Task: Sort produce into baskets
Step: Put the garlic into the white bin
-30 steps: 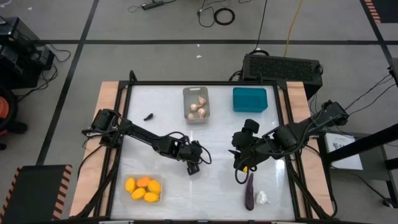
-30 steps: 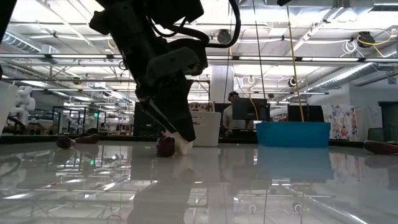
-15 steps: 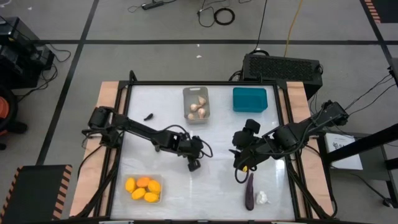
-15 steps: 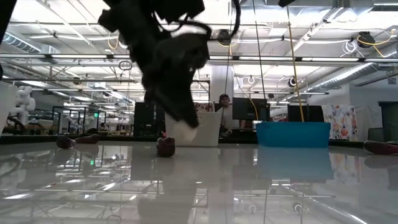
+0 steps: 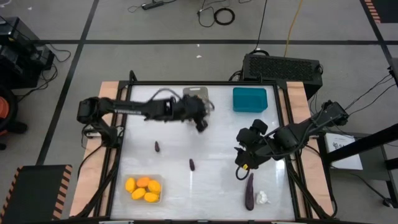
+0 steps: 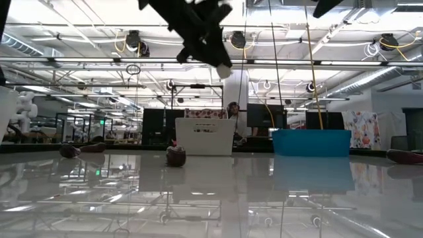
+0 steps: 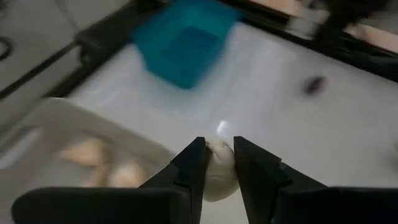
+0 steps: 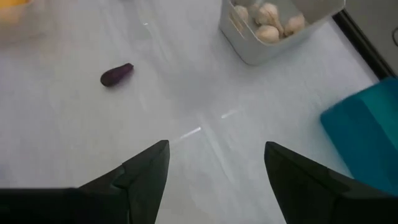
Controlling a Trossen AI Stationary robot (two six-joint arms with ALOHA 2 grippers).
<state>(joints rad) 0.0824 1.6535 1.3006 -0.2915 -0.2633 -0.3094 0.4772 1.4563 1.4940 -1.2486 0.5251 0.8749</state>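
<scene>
My left gripper (image 5: 200, 123) is shut on a whitish garlic bulb (image 7: 218, 167) high above the table, beside the near end of the pale grey basket (image 5: 194, 96), which holds several garlic bulbs (image 8: 267, 18). The teal basket (image 5: 250, 99) stands to its right. The clear basket (image 5: 144, 188) at the near left holds several yellow and orange fruits. Three tiny eggplants (image 5: 157, 147) (image 5: 191, 164) lie on the table. A long eggplant (image 5: 249, 191) and a garlic bulb (image 5: 262, 198) lie near the front right. My right gripper (image 5: 242, 168) is open and empty above them. My left gripper pinches the garlic bulb by its two sides (image 7: 211, 163) between its two fingers, which slant down from the table's left. In the low view the bulb (image 6: 226, 69) sticks out below the fingertips. It is lifted well clear of the table.
A black perforated box (image 5: 283, 65) stands beyond the table's far right edge. The table has a raised black frame (image 5: 205, 83). A person (image 6: 232, 112) shows in the room behind the grey basket. Bare tabletop lies in the middle, between the two arms.
My left gripper has risen from the table's middle and swung toward the far edge with the garlic bulb, which is now lifted high beside the grey basket. A tiny eggplant that the gripper had covered now shows. My right gripper has stayed about where it was.
</scene>
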